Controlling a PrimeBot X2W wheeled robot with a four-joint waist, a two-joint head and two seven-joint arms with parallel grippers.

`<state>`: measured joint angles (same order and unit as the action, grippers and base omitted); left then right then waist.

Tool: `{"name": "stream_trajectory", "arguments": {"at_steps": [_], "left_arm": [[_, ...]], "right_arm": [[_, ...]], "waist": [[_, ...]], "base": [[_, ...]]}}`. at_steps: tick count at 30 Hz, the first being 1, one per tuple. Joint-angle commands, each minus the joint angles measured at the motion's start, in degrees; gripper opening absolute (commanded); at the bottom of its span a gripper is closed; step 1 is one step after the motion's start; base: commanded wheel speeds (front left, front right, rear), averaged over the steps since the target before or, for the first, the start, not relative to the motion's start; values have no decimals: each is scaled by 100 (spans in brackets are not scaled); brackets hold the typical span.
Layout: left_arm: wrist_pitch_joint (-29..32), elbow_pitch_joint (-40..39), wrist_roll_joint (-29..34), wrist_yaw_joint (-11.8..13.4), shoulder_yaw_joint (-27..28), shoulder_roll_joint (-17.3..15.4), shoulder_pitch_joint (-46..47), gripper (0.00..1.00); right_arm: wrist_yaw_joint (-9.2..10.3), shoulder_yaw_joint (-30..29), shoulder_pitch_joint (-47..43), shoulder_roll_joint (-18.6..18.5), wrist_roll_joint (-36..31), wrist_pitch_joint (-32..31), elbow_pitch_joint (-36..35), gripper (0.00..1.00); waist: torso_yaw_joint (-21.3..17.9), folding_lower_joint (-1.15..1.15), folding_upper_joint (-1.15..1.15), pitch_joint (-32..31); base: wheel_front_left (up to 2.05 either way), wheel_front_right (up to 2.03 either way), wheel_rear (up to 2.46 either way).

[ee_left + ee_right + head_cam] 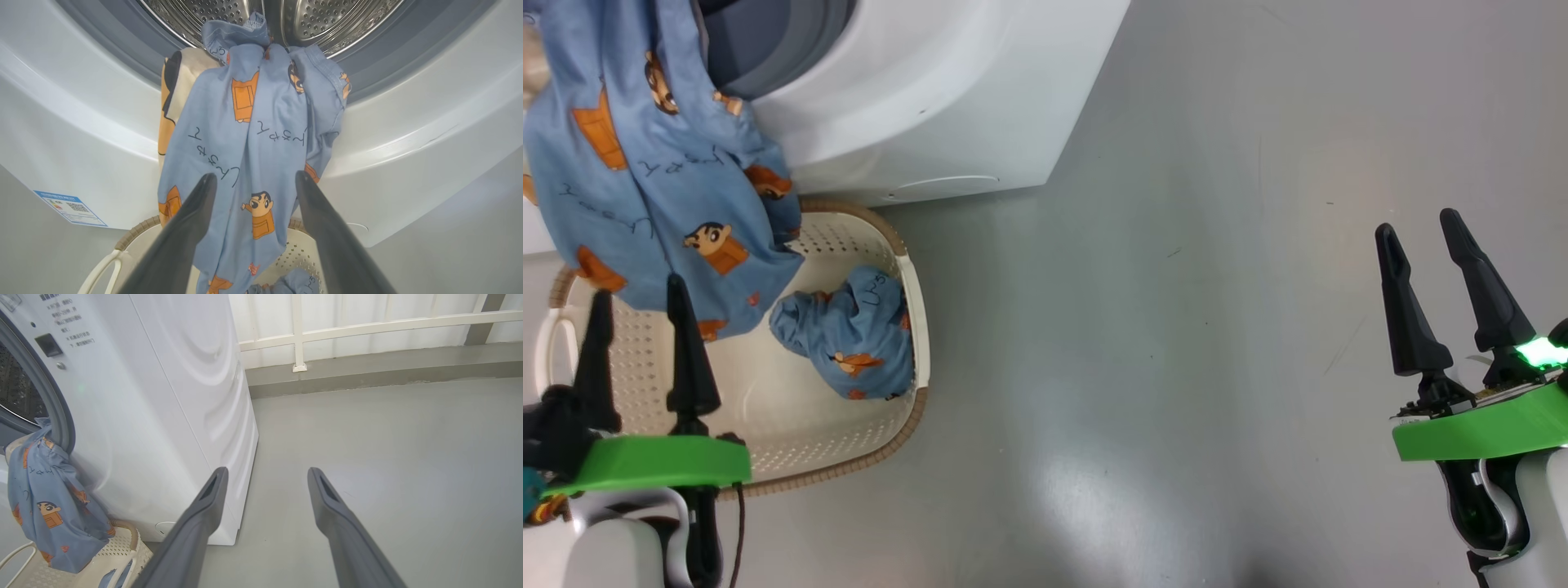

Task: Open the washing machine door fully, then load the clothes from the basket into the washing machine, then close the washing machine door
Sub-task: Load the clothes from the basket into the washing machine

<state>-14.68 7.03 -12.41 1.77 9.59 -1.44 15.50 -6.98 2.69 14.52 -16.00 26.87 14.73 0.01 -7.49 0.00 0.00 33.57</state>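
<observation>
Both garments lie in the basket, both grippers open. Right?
Not quite. One garment lies in the basket; the other garment hangs from the drum down the washer front, as the left wrist view shows. The left gripper and right gripper are both open.

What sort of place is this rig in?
Likely a home laundry corner, possibly a balcony or utility area: a big white front-loading washing machine with a perforated steel drum, a cream perforated plastic basket holding a light blue printed garment, bare grey floor and a white railed wall.
</observation>
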Motion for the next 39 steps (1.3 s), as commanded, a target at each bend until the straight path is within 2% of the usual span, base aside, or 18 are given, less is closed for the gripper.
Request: {"name": "stream_trajectory", "arguments": {"at_steps": [1, 13, 23, 38, 39], "left_arm": [[-32, 36, -1, -26, 154, -144, -33, 100], [-32, 1767, 73, -379, 489, -148, 1009, 100], [-32, 3407, 387, -561, 603, -454, 2197, 100], [-32, 4520, 722, -708, 507, -924, 3264, 100], [-32, 4564, 736, -711, 498, -945, 3308, 83]], "right_arm": [[-51, 83, 11, -83, 26, 27, -130, 100], [-51, 67, 71, -71, 23, 27, -178, 100], [-51, 100, 172, -73, 34, 27, -211, 100], [-51, 195, 269, -76, 26, 27, -219, 100], [-51, 205, 275, -77, 28, 27, -219, 100]], "waist": [[-6, 0, 0, 22], [-15, 0, 0, 244], [-111, 0, 0, 526], [-257, 0, 0, 679], [-267, 0, 0, 682]], "base": [[0, 0, 0], [0, 0, 0], [0, 0, 0], [0, 0, 0], [0, 0, 0]]}}
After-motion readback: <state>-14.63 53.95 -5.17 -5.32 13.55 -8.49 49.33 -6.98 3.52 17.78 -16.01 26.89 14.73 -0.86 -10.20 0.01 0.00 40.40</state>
